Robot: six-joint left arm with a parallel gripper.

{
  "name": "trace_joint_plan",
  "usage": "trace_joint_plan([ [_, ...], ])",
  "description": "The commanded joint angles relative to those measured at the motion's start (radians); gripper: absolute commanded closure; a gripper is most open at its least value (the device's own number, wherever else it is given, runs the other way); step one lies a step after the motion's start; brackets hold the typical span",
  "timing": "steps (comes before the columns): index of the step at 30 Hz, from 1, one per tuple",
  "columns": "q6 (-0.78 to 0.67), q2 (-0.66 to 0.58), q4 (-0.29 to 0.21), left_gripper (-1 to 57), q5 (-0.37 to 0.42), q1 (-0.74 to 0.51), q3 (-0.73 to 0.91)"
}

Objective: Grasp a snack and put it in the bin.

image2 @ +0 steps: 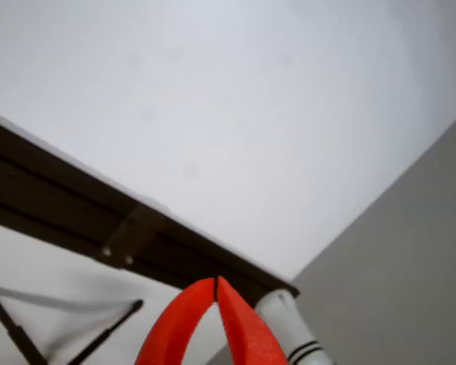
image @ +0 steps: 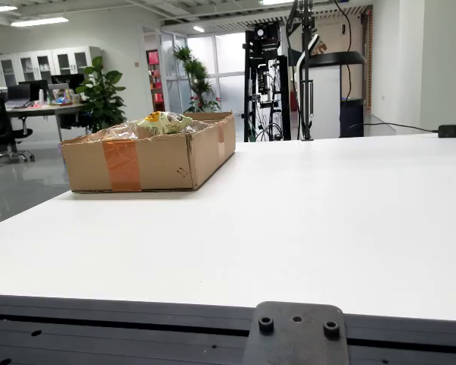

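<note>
In the view that rides on the gripper, the orange gripper is right up close at the bottom. Its jaws are closed, tips touching, w/ nothing between them. Behind them is the white counter w/ its dark edge rail.

In the view from the side, a black bracket sits nearest, then lots of bare counter. Farther back on the left is the cardboard bin w/ orange tape. A yellow-green snack lies inside it, on top of clear wrappers.
</note>
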Motion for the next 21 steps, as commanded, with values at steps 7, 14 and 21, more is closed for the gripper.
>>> trace_joint_plan([
  [7,-0.001,0.002,-0.001,56.1,-0.001,-0.081,-0.001],
  [14,-0.008,0.002,-0.002,56.1,-0.002,-0.124,-0.001],
  [21,-0.010,0.002,-0.002,56.1,-0.002,-0.120,-0.001],
])
